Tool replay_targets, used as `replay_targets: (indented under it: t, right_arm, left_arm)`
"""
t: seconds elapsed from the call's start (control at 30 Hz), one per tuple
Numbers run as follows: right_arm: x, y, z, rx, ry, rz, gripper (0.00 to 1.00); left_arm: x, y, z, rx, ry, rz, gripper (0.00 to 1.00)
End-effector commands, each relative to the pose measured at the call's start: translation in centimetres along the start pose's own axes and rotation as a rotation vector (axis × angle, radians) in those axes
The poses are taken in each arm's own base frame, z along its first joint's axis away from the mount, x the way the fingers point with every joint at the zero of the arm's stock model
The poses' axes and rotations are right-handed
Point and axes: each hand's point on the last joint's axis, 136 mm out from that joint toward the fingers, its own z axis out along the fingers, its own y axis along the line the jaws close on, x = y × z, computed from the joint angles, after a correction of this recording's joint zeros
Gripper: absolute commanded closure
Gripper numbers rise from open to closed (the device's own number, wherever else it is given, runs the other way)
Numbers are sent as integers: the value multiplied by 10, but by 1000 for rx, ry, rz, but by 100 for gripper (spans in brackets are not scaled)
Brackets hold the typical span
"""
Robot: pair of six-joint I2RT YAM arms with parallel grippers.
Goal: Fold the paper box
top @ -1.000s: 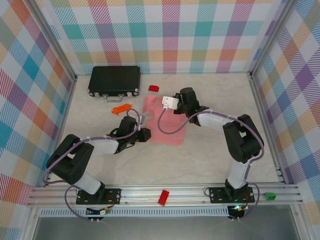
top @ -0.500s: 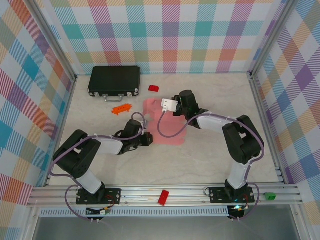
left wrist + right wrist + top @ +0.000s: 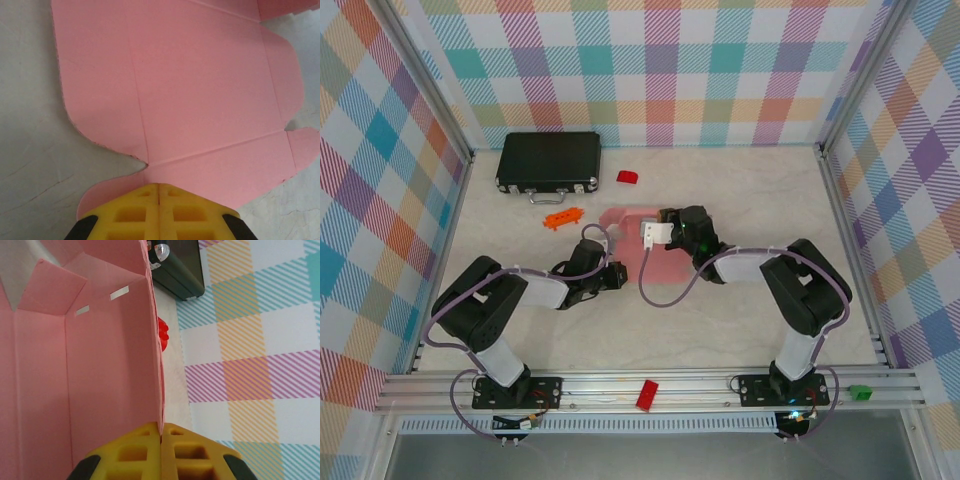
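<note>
Since one second ago, the right part of the light-pink thin card paper box [image 3: 630, 245] has stayed raised. From above, the sheet therefore looks narrower. My right claw [image 3: 666, 216] has come nearer and more to the left with it. My left claw [image 3: 616, 277] has moved a little toward the sheet's near left edge.

The card is matte and smooth, with straight pressed crease lines and rounded flaps. It lies in the middle of the pale stone-patterned table [image 3: 740, 300], between my two claws. In the left wrist view the paper box [image 3: 200, 90] is flat on the table [image 3: 30, 150], and one curved flap lies under my yellow ribbed fingers.

My left claw [image 3: 159, 189] is closed, pad against pad, with its tips over the near edge of the card. I cannot tell whether they press on it.

My right claw [image 3: 161, 429] is also closed, and the thin edge of an upright panel runs straight into the seam between the pads, so it pinches the paper box [image 3: 110, 380]. Two small slots are cut in this panel.

Behind the panel I see the glossy black rectangular hard case [image 3: 175, 265] and the small red plastic block [image 3: 162, 335]. From above, the hard case [image 3: 549, 161] and red plastic block [image 3: 627, 177] stand well apart from the card, at the far side.
</note>
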Motion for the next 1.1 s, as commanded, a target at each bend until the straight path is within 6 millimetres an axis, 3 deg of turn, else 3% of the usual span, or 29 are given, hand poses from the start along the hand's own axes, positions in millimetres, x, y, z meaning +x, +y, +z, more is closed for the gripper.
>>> replay_targets:
  t: [0.0,0.2,0.77,1.07]
  right_arm:
    - [-9,-10,-1,119,-19,-73,96]
    - [-6,-5,4,208,1,-139,95]
    - [1,25,0,170,26,-123,94]
    - [3,27,2,174,40,-122,94]
  left_arm:
    - [16,14,5,-46,31,-23,93]
    - [18,12,3,-35,30,-23,93]
    - [16,10,-2,-35,30,-6,91]
    - [1,-10,-16,21,5,42,81]
